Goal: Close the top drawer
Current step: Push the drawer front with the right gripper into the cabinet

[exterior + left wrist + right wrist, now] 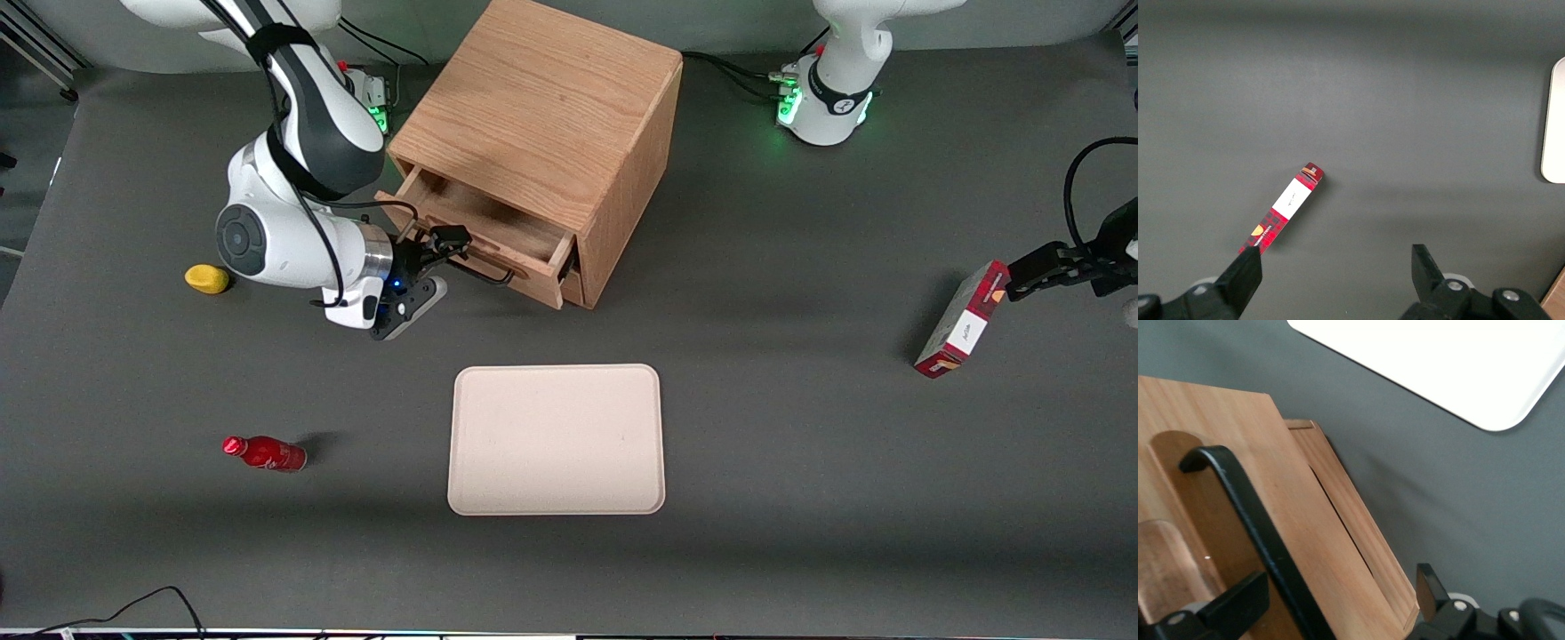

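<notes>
On the bench (pixel 800 462), roughly what's where:

End effector (pixel 442 253): sitting right at the front of the top drawer, fingers (pixel 1238 603) spread apart with the black bar handle (pixel 1251 527) running between them. Can't tell if either finger actually touches the bar.

Top drawer (pixel 498 233): pulled partway out of the oak cabinet (pixel 542 116), so you can look down into the open wooden box. The end effector is up against its flat front.

Lower drawer (pixel 1358 527): just under the top one, its front sitting further back in.

Tray (pixel 557 439): pale, lies nearer the front camera than the end effector, clear of the cabinet.

Red bottle (pixel 265 453): on its side, well away from the end effector, nearer the camera.

Yellow thing (pixel 207 279): small, beside the working arm's wrist.

Red box (pixel 962 322): way over toward the parked arm's end.
</notes>
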`<state>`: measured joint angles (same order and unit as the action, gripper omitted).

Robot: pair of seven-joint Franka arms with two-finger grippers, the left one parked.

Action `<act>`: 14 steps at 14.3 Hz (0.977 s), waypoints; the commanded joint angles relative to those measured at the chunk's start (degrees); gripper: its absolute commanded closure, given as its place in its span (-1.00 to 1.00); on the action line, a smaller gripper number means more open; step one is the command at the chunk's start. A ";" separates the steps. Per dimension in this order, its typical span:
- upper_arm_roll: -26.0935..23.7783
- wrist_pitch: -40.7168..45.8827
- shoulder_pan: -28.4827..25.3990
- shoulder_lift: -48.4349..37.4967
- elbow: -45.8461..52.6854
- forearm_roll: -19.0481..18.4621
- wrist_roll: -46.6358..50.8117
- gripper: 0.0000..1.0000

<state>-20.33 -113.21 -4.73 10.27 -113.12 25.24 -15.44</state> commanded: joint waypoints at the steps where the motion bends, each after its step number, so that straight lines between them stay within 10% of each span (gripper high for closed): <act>1: -0.59 -1.05 0.69 -2.27 -2.81 2.27 0.77 -1.00; 14: -3.92 -2.80 0.60 -9.83 -10.89 10.36 0.86 -1.00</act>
<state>-22.69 -115.41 -4.44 3.44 -120.84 33.48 -15.29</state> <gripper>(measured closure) 0.000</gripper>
